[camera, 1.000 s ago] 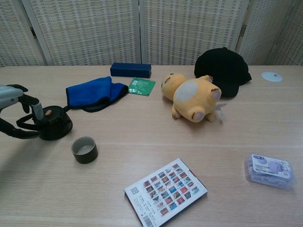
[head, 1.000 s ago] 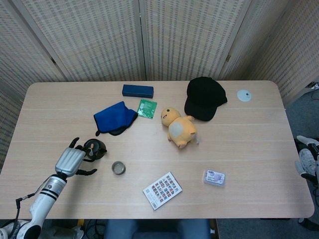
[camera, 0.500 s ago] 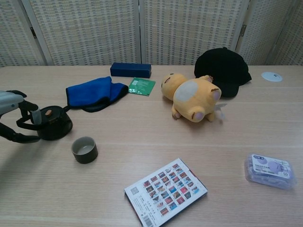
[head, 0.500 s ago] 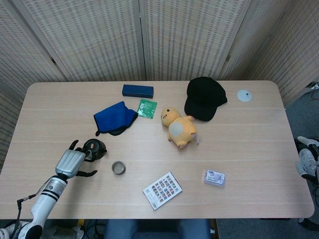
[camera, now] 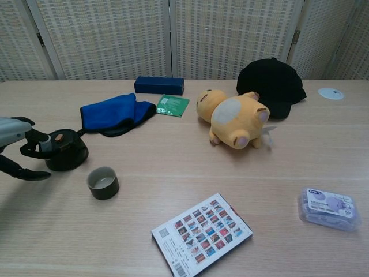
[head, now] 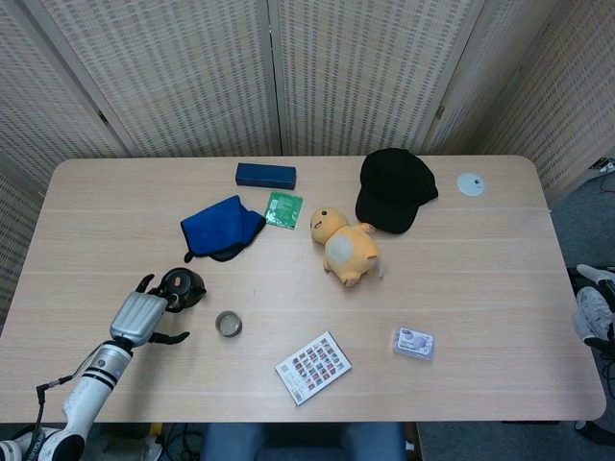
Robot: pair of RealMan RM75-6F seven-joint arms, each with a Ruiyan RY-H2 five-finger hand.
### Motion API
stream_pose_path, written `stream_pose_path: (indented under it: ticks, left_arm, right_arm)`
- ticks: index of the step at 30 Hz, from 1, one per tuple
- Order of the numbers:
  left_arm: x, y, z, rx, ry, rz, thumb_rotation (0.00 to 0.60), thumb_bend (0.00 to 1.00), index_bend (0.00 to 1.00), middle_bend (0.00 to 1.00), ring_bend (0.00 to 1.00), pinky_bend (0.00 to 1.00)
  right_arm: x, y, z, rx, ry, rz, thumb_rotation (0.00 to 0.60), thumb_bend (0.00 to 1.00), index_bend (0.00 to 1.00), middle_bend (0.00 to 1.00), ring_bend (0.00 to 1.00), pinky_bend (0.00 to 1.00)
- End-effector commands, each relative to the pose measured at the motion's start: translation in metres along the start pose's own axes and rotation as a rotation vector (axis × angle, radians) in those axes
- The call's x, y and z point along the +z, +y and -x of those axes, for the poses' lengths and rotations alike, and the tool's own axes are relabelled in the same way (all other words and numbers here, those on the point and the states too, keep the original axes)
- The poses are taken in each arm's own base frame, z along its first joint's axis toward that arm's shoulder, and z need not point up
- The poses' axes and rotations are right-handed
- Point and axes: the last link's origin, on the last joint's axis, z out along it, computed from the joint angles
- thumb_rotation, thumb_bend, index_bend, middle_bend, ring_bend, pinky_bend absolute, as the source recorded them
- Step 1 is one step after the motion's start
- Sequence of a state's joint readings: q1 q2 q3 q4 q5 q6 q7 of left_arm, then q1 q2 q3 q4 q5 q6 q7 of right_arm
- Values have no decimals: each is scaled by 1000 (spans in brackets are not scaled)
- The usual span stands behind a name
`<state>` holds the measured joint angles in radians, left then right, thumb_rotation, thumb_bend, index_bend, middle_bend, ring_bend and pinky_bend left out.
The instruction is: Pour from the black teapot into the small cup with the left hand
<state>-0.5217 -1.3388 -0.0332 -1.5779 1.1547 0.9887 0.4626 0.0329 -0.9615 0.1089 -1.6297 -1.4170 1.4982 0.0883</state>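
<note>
The black teapot (head: 183,286) (camera: 68,151) stands upright on the table at the front left. The small dark cup (head: 228,324) (camera: 103,182) sits just to its right and nearer the front edge, also upright. My left hand (head: 139,317) (camera: 14,144) is at the teapot's left side with its fingers spread. Its fingertips reach toward the pot's left flank and the thumb hangs apart below; it holds nothing. Whether a fingertip touches the pot is unclear. My right hand shows at the right edge of the head view.
Behind the teapot lies a blue cloth (head: 222,228) (camera: 115,113). A yellow plush toy (head: 346,248), a black cap (head: 394,189), a blue box (head: 266,175), a green packet (head: 283,208), a printed card (head: 313,367) and a small plastic case (head: 413,343) are spread over the table.
My left hand has sunk slightly, still at the teapot's left side. The teapot and cup have not moved.
</note>
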Motion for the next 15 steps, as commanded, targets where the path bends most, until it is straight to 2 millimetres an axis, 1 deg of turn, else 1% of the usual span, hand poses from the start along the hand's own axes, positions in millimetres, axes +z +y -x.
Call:
stream_pose_path:
  ticks: [1, 15]
  left_arm:
    - [0, 1, 1, -3, -4, 1, 274, 186, 396, 338, 301, 0]
    - [2, 3, 8, -17, -22, 1, 273, 185, 405, 338, 301, 0]
  right_arm:
    - [0, 1, 0, 0, 0, 2, 600, 307, 228, 268, 173, 75]
    - [-2, 3, 1, 0, -1, 12, 600, 307, 228, 268, 173, 75]
